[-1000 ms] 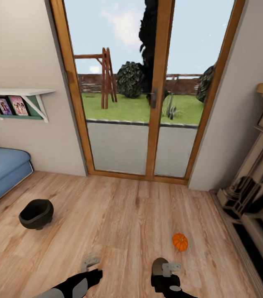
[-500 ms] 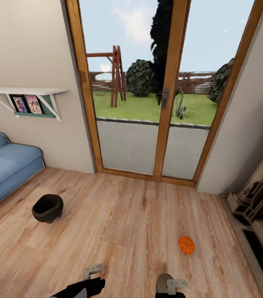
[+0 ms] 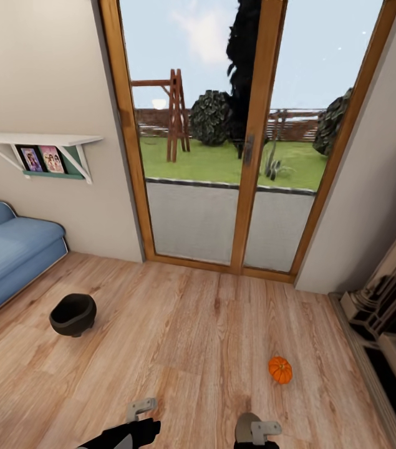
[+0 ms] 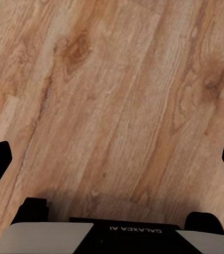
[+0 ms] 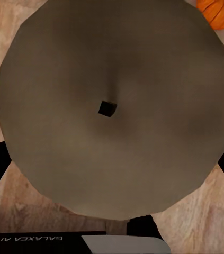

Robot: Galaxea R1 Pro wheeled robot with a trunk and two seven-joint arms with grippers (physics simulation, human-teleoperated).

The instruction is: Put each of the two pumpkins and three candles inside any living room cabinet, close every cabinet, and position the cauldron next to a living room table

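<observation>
Gripping a short grey stubby candle [image 5: 114,106] between its black fingers, my right gripper [image 3: 255,430] sits low at the bottom edge of the head view; I carry it there, I judge, until I reach a cabinet. At bottom left my left gripper [image 3: 136,413] hangs empty over the light wood-plank floor [image 4: 112,95], fingers spread wide. One small orange ribbed pumpkin [image 3: 280,369] lies on the floor at lower right, and the squat black cauldron [image 3: 72,314] stands at left, near the blue sofa [image 3: 4,255].
</observation>
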